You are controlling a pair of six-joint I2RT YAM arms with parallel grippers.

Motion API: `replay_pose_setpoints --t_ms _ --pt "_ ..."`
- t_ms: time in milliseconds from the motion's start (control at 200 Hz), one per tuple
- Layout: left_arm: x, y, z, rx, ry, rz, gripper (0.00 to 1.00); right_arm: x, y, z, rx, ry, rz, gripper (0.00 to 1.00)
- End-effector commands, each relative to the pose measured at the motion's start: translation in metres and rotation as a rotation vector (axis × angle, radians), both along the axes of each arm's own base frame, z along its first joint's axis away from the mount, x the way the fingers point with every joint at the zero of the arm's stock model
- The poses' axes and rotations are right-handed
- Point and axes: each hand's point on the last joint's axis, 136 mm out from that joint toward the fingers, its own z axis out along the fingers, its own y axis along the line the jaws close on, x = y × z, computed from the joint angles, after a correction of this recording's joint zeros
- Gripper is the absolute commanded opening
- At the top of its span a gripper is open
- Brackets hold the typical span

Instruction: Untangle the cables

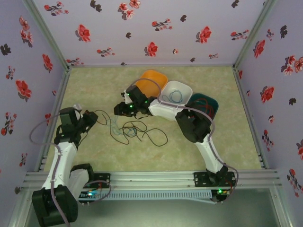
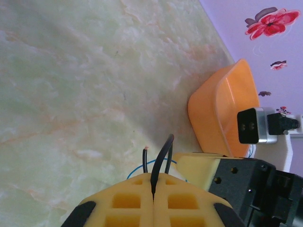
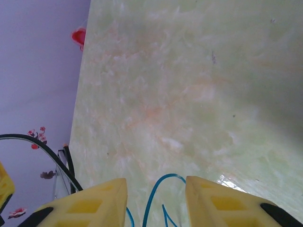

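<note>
Lying in a loose knot near the middle of a smooth, marbled pale green table, the cables sit between the two arms. They are thin, round wires in black and blue, curling in open loops that cross one another.

The left gripper has its ribbed yellow fingers pressed together, clamped on a black cable that arches up from between them. The right gripper has its fingers apart, and a loop of blue cable rises in the gap without being pinched.

Behind the knot stand three rounded, glossy plastic bowls in a row: an orange bowl, a white bowl and a dark green bowl.

The wires look very light, limp and slick-coated, so a pull on one will likely drag its neighbours along. The best hold is probably a free end, or a stretch clear of the crossings, pinched firmly so it cannot slip.
</note>
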Motion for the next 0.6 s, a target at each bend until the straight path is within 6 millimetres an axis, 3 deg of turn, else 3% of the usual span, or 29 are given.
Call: replay_pose_setpoints --t_ms 0,255,390,595 --pt "0.003 -0.005 -0.002 -0.018 -0.015 -0.013 0.00 -0.011 0.015 0.005 0.029 0.026 0.043 0.31" --pt "0.003 -0.002 -0.007 -0.012 0.002 0.005 0.00 -0.009 0.003 0.009 0.009 0.002 0.034 0.03" --pt "-0.002 0.008 -0.014 0.026 0.033 0.058 0.00 0.004 -0.020 0.018 -0.009 -0.039 -0.015 0.00" --pt "-0.008 0.022 -0.022 0.069 0.064 0.127 0.00 0.024 -0.069 0.038 -0.043 -0.115 -0.115 0.00"
